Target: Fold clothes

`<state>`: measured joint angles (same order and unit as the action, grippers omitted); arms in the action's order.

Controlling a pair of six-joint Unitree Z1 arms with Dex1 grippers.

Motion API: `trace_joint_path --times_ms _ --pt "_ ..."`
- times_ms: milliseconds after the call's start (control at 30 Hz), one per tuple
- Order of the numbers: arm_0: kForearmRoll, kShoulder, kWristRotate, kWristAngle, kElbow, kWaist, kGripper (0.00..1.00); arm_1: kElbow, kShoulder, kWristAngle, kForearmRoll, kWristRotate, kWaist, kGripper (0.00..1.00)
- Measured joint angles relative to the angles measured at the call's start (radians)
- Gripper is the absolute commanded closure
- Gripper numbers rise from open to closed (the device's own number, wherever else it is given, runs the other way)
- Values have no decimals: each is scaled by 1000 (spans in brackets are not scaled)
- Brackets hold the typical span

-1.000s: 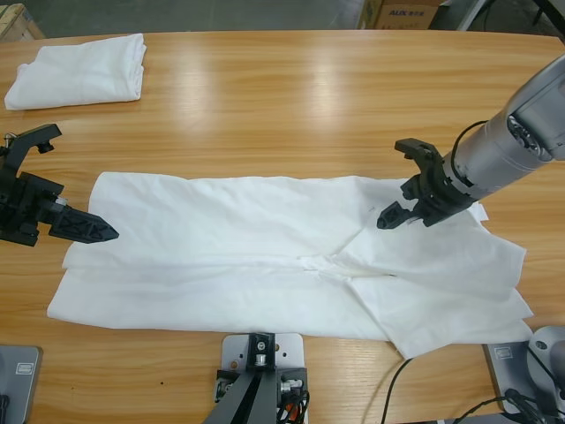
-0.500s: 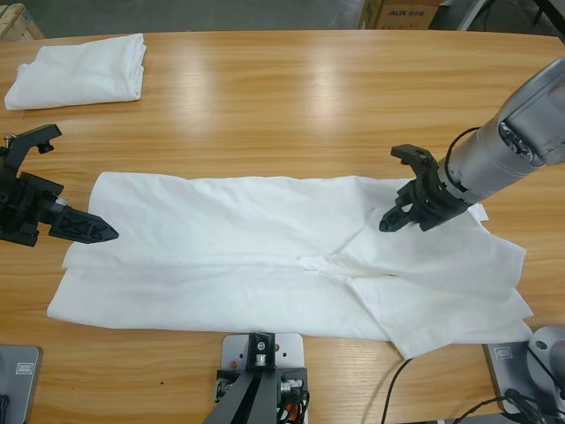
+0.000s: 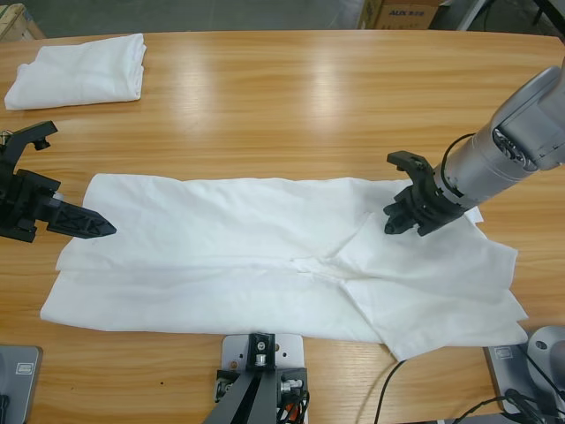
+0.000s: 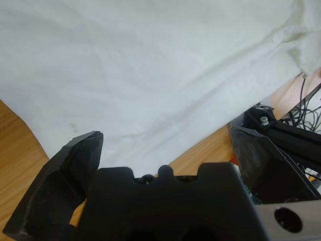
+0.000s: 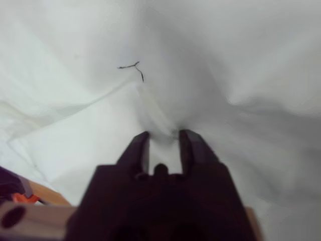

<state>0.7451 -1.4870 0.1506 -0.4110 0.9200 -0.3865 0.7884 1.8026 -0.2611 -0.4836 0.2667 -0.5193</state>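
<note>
A white T-shirt (image 3: pixel 229 256) lies spread flat across the near half of the wooden table (image 3: pixel 309 97). A tiny dark mark (image 5: pixel 133 68) shows on it in the right wrist view. My right gripper (image 3: pixel 393 219) presses down on the shirt's right part, and there (image 5: pixel 163 135) its jaws are shut on a puckered fold of cloth (image 5: pixel 241 50). At the shirt's left edge my left gripper (image 3: pixel 75 185) is held low. The left wrist view looks along this gripper (image 4: pixel 165 135), whose jaws are wide open with nothing between them, above the cloth (image 4: pixel 150 65).
A second white T-shirt (image 3: pixel 79 69) lies folded at the far left corner. A cardboard box (image 3: pixel 402 13) stands beyond the table's far edge. Bare wood stretches along the far half of the table.
The right gripper's jaws have closed on the cloth and moved slightly left. The whole shirt has slid a little to the left with it. The left gripper has shifted slightly.
</note>
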Motion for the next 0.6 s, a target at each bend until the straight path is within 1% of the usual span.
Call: trace_joint_path --times_ms 300,400,600 --pt "0 0 0 0 0 1 0 -9 0 0 17 -2 0 1000" --pt "0 0 0 0 0 1 0 -7 -3 11 34 -22 -16 1000" --pt "0 0 0 0 -2 1 0 99 -72 31 13 -87 -71 1000"
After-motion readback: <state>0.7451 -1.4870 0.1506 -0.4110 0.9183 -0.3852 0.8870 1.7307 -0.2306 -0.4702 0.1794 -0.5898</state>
